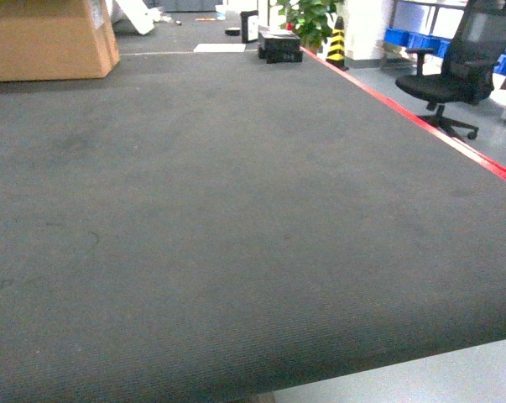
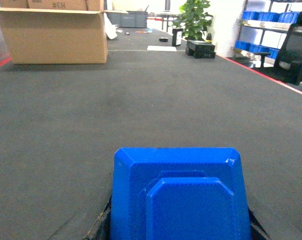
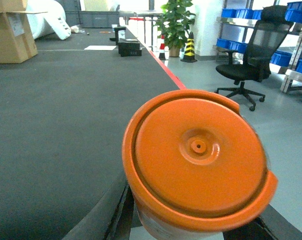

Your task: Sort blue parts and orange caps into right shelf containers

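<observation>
Fingers of both grippers were largely hidden behind their loads; only dark edges showed at the bottom of each wrist view.

Left gripper (image 2: 178, 235): dark finger edges (image 2: 103, 222) were visible low on either side of a blue part (image 2: 178, 195). The part filled the lower centre of the left wrist view, lay between the fingers and appeared to be held by them, angular stepped face toward the camera. Actual contact at the pads could not be seen.

Right gripper (image 3: 196, 232): dark finger edges (image 3: 118, 212) flanked an orange cap (image 3: 198, 155), which sat between them and appeared to be gripped. The cap's flat round face, with a small centre dimple, was turned to the camera; its rim was notched at upper right. It covered most of the lower right wrist view.

Surroundings: dark grey conveyor belt (image 1: 219, 218) spread beneath both loads and filled the head view, where neither gripper nor either part showed. A red side rail (image 1: 420, 122) ran along the belt's right border. A cardboard box (image 2: 53, 35) stood far left on the belt. A potted plant (image 3: 176, 22) and a yellow-black cone (image 3: 190, 47) stood beyond the rail. A black office chair (image 3: 251, 55) stood on the grey floor to the right. Blue bins (image 2: 258, 47) sat on a steel shelf (image 3: 236, 21) at far right, well apart from both grippers.
</observation>
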